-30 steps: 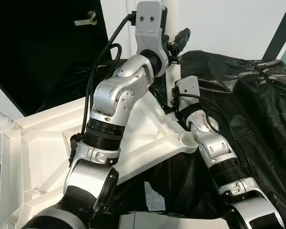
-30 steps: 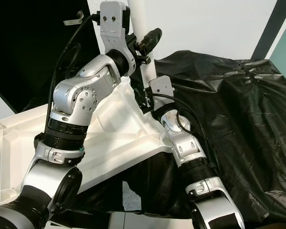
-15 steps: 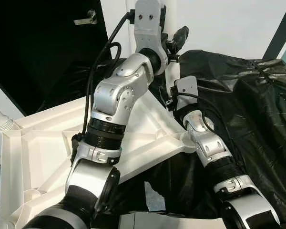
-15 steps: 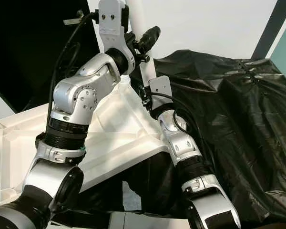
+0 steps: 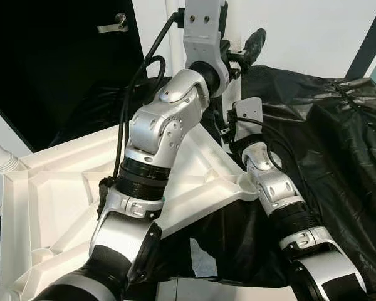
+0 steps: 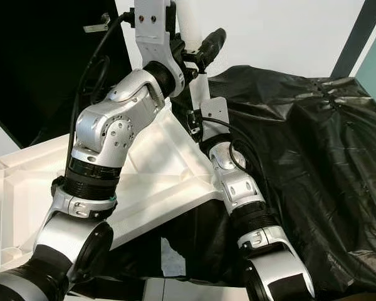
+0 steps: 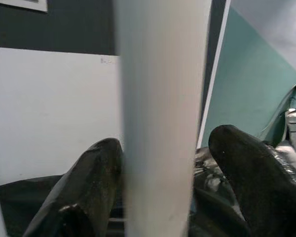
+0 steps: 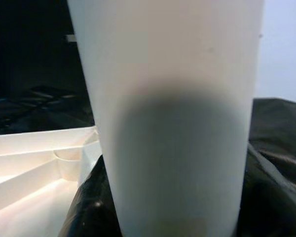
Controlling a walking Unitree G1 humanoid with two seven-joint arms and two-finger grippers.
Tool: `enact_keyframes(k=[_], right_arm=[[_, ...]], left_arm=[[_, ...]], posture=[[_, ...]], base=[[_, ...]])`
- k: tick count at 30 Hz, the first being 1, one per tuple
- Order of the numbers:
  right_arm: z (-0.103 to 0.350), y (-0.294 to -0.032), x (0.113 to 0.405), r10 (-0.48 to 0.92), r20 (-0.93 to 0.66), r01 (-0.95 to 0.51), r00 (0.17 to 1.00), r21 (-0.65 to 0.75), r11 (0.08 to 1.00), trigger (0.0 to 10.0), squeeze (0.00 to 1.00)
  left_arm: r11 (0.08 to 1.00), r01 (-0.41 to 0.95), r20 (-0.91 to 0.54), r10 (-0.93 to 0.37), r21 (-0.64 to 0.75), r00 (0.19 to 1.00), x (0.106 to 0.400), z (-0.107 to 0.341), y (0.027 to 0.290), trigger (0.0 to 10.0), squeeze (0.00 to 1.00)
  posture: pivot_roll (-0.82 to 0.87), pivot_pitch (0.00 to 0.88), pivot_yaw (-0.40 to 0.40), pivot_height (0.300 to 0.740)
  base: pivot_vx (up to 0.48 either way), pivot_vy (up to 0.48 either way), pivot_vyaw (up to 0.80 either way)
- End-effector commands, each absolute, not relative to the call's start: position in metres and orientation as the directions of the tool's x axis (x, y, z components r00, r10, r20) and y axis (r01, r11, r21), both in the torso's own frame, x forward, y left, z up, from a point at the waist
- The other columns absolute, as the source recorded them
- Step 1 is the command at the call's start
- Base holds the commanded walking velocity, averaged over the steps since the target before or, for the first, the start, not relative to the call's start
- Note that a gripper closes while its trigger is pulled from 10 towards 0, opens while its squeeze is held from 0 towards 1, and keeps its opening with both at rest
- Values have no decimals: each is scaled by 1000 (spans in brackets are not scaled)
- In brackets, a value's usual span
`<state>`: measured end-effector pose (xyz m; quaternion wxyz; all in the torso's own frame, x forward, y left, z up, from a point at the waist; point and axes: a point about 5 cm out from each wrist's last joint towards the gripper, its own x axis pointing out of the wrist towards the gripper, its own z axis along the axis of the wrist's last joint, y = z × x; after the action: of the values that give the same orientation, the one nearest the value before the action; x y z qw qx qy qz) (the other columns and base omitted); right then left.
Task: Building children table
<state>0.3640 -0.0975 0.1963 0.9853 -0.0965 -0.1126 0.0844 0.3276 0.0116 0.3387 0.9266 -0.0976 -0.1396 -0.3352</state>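
- Since a second ago our left pincer (image 7: 160, 197) has climbed a little higher along the upright white plastic table leg (image 7: 160, 118), and our right arm has drawn in closer beneath it
- Our left pincer is open around the leg, one black finger (image 7: 89, 192) on each side of it, high up near the wall
- Our right pincer (image 8: 172, 217) sits lower on the same leg; the tube stands between its black fingers, pressed against them
- That leg is held up near a corner of the upturned white ribbed plastic tabletop (image 5: 56, 188); this lies tilted, one edge resting on the crumpled black plastic sheet (image 6: 301, 144)
- Behind, a black door with a metal handle (image 5: 113, 25) stands beside the white wall
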Motion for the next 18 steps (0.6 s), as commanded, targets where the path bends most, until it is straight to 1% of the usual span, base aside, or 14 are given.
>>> enact_keyframes(k=[1,5,10,14,18], right_arm=[[201,-99,367,163,209,-127,964,-173,977,10000,0],[201,-102,366,145,212,-116,966,-143,983,10000,0],[202,-104,361,143,244,-120,959,-107,987,10000,0],[202,-104,358,151,252,-128,956,-108,986,10000,0],[200,-103,350,162,278,-139,947,-100,985,10000,0]], left_arm=[[713,701,339,-653,-27,678,323,338,12,10000,0],[717,697,356,-649,-9,672,321,335,18,10000,0],[672,738,400,-691,50,602,308,324,30,10000,0],[683,727,382,-693,75,612,307,315,33,10000,0],[721,690,319,-670,63,671,313,288,47,10000,0]], posture=[[0,0,27,740],[1,0,29,740],[3,0,26,740],[6,0,24,740],[2,0,27,740]], base=[[0,0,0],[0,0,0],[0,0,0],[0,0,0],[0,0,0]])
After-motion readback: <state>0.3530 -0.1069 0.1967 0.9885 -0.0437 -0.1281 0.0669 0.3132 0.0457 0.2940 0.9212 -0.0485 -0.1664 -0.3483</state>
